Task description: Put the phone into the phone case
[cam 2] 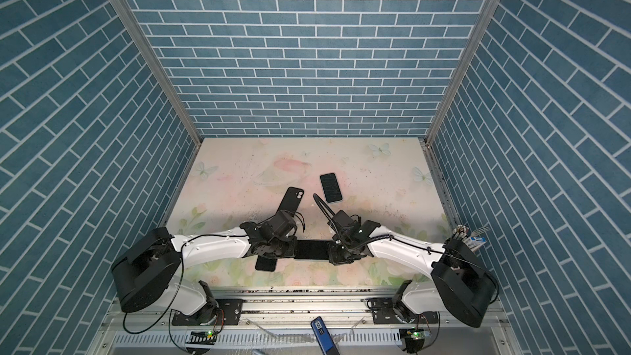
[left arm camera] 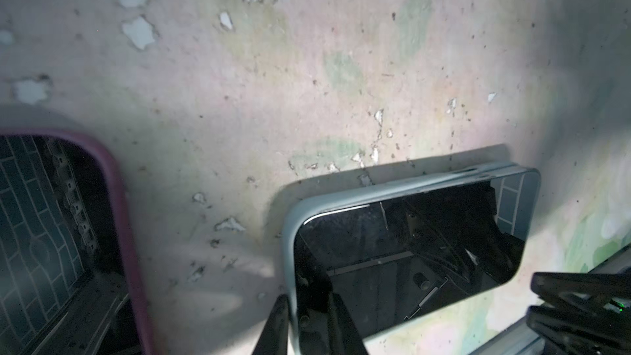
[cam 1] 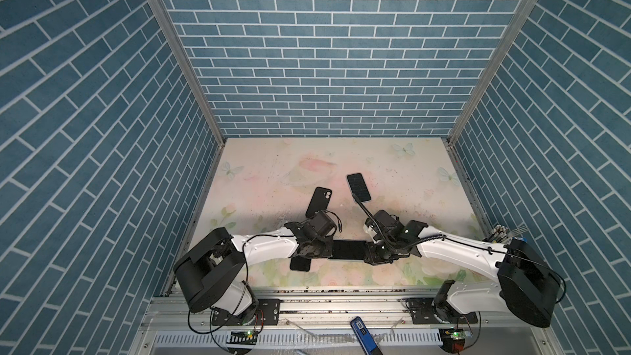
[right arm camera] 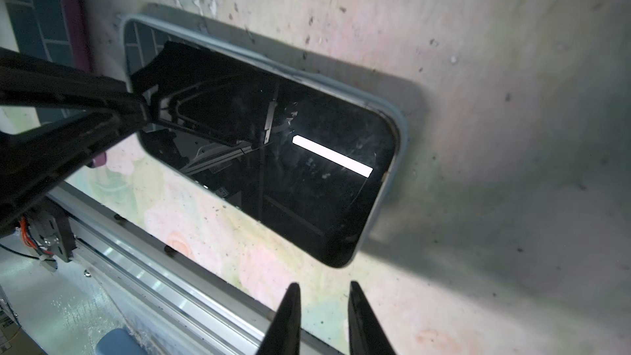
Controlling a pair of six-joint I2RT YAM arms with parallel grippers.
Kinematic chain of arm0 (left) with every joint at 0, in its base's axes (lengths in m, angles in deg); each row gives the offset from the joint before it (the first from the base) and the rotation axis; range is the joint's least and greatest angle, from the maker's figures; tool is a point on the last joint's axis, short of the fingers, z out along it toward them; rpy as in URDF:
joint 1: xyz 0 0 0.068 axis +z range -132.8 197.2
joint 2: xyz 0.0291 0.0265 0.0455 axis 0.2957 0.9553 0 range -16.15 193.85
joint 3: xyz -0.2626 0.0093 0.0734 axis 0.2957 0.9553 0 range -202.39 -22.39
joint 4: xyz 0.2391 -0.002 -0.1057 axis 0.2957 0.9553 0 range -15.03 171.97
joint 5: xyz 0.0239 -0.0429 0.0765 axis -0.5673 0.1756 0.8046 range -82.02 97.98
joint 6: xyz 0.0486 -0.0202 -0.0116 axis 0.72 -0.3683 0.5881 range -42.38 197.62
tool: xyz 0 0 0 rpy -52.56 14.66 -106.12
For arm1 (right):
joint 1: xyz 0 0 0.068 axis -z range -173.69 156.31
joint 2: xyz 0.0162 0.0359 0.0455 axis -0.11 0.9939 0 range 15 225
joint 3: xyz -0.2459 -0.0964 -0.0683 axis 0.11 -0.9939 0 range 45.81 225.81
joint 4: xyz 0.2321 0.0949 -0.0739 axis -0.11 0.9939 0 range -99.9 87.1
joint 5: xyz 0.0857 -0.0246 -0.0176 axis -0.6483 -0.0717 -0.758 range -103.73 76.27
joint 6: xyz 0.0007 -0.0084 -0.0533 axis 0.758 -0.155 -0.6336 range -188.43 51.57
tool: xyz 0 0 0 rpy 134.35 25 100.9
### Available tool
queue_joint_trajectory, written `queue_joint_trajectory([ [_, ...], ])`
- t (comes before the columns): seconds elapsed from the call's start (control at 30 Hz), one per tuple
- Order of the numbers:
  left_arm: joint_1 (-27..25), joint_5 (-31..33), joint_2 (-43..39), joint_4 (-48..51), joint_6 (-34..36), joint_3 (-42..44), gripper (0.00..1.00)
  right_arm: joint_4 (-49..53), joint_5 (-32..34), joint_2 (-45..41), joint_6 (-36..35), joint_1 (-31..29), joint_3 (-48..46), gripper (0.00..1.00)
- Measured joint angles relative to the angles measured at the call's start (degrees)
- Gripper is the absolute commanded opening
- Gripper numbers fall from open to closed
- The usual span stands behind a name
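A purple-rimmed phone (cam 1: 300, 263) lies near the front edge of the desk (cam 1: 266, 172), partly under the left arm, just beside the task's things but apart from them. The left pincer (left arm camera: 307, 297) sits at the left short end of the phone case (left arm camera: 288, 233). Its jaws stand narrow and astride the rim, one finger outside the wall and one over the glass; whether they pinch cannot be told.

Behind it a black case (cam 1: 319, 201) lies tilted, with open desk beyond it to the back wall. The phone (right arm camera: 259, 151) lies screen up inside the phone case, flat between the two arms, its long side running along the aluminium rail (right arm camera: 153, 251) at the front. The rim shows along the far long side and both ends; the near side cannot be judged. A second phone (cam 1: 358, 187) lies well behind.

The right pincer (right arm camera: 324, 285) hovers over bare desk just off the case's right end, jaws slightly apart, holding nothing.

The case is matte grey-blue with rounded corners. The glass is glossy black and mirrors a white light strip. The desk's pastel floral covering is scuffed, speckled and chipped.
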Motion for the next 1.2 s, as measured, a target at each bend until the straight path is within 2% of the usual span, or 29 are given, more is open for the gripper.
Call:
queue_joint_trajectory([
  [0.7,0.0,0.0,0.1,0.1,1.3,-0.2,0.23,-4.1,-1.6,4.0,0.5,0.0,-2.4,0.19],
  [1.2,0.0,-0.3,0.0,0.2,1.3,-0.2,0.22,-3.7,-1.3,3.7,0.5,0.0,-2.4,0.14],
])
